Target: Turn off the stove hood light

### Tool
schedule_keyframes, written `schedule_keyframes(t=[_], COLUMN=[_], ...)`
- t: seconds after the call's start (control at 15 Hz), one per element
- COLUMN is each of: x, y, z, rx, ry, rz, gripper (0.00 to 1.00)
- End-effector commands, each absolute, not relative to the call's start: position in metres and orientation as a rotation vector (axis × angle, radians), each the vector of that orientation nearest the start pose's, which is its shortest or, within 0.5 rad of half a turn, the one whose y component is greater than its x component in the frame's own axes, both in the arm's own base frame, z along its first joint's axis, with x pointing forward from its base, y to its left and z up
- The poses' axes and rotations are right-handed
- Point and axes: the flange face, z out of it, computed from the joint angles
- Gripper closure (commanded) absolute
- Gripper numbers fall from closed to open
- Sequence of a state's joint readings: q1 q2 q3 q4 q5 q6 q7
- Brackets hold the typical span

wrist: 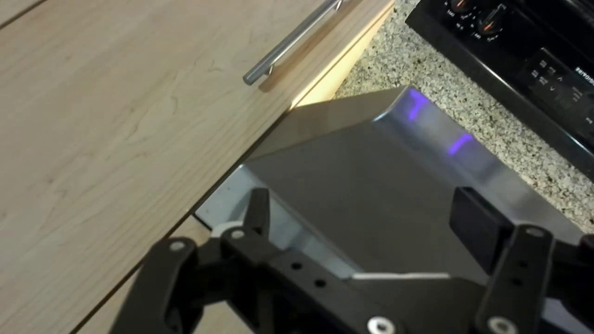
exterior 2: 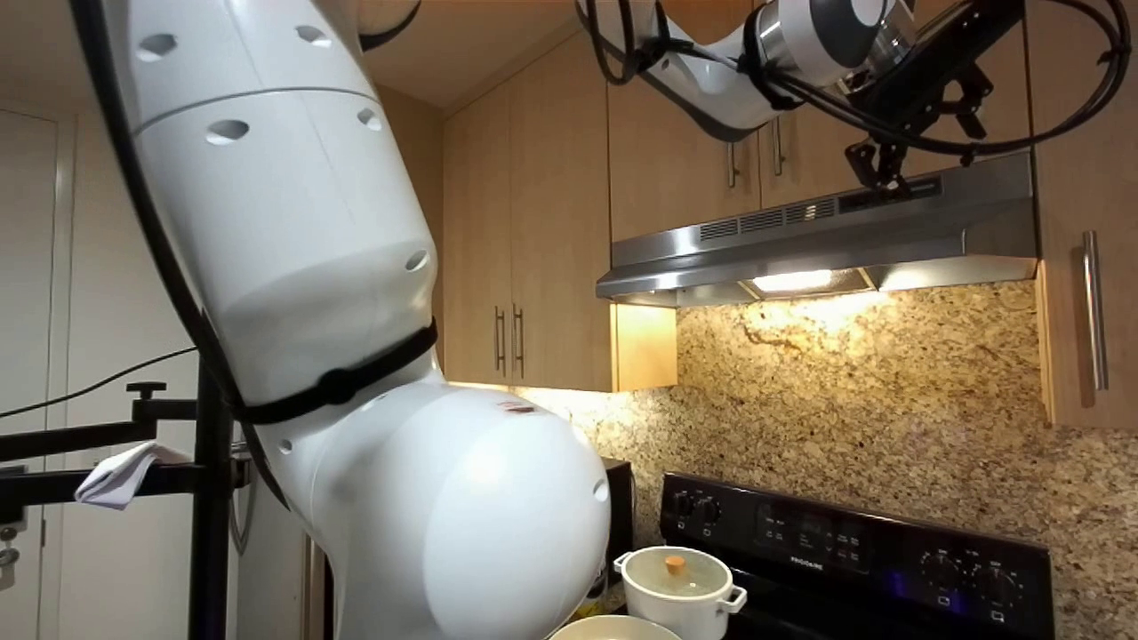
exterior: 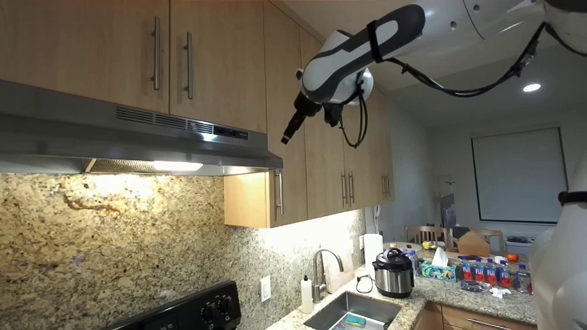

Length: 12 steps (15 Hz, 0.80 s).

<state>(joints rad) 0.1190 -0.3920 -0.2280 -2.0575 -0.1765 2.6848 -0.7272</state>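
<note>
The steel stove hood (exterior: pixel 69 123) hangs under wooden cabinets; it also shows in an exterior view (exterior 2: pixel 756 253) and in the wrist view (wrist: pixel 366 185). Its light (exterior: pixel 178 166) is lit underneath, also seen in an exterior view (exterior 2: pixel 793 282). A dark control panel (exterior: pixel 230 132) sits on the hood's front, right of the vents (exterior: pixel 153 119). My gripper (exterior: pixel 285 139) is in front of and above the hood, pointing down. In an exterior view the gripper (exterior 2: pixel 931 160) overlaps the panel (exterior 2: pixel 925 188). In the wrist view the gripper (wrist: pixel 364 206) has its fingers wide apart with nothing between. The panel is not visible there.
Cabinet doors with bar handles (exterior: pixel 189 65) (wrist: pixel 292 41) rise above and beside the hood. The black stove (exterior 2: pixel 818 542) stands below, with a white lidded pot (exterior 2: pixel 677 587). A sink (exterior: pixel 353 300) and a pressure cooker (exterior: pixel 393 275) are on the counter further along.
</note>
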Motion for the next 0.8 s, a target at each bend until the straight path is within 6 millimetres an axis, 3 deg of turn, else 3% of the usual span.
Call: schedule_keyframes(t=[0.0,0.07,0.13,0.47,0.73], x=[0.509,0.506,0.502,0.507,0.514], y=[-0.057,-0.057,-0.056,-0.055,-0.044], z=[0.716,0.712,0.712,0.707,0.714], rx=[-2.954,-2.952,-2.984,-2.974,-2.960], ry=[-1.297,-1.337,-1.233,-1.277,-1.210], rz=[-1.638,-1.572,-1.591,-1.571,-1.661], gripper=[0.00,0.00,0.00,0.00,0.00])
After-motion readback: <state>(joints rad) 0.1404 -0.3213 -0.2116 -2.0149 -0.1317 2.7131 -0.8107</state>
